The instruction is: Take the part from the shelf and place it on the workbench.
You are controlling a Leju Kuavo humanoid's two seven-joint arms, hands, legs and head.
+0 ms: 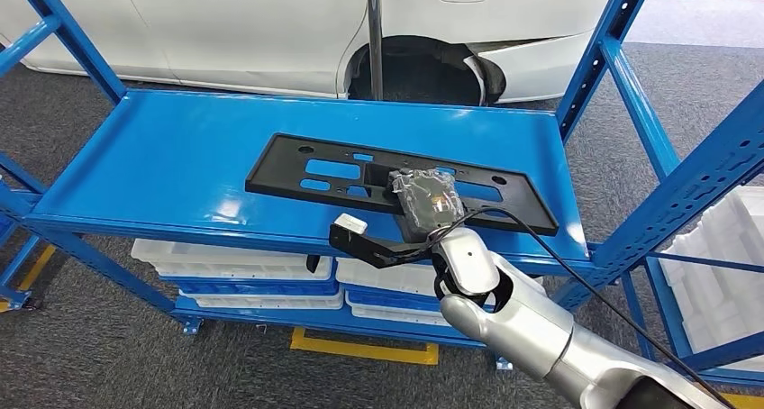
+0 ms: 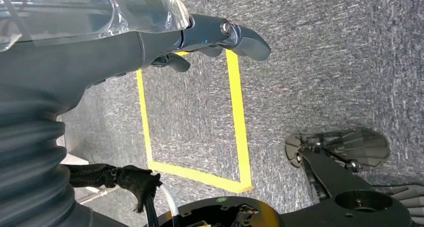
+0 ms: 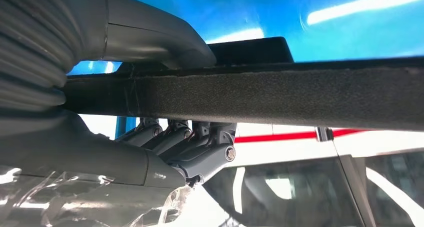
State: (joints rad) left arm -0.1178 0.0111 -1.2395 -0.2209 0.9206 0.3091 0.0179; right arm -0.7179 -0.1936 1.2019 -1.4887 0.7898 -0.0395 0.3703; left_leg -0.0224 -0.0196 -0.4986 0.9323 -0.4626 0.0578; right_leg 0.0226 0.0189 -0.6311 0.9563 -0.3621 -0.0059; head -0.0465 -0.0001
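From the head view, your right hand [image 1: 423, 213] holds the black part [image 1: 297, 170] up above the blue shelf [image 1: 153, 157]. Its wrist view shows thumb and fingers [image 3: 175, 137] clamping the part's edge [image 3: 300, 94]. Your left hand [image 2: 165, 42] hangs over the floor, fingers open, holding nothing.

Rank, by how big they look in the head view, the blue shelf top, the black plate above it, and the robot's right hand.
1. Blue shelf top, clearly largest.
2. Black plate, long and flat.
3. Right hand, smallest, holding the plate's near edge; it is nearer the camera, so it may look bigger than it is.
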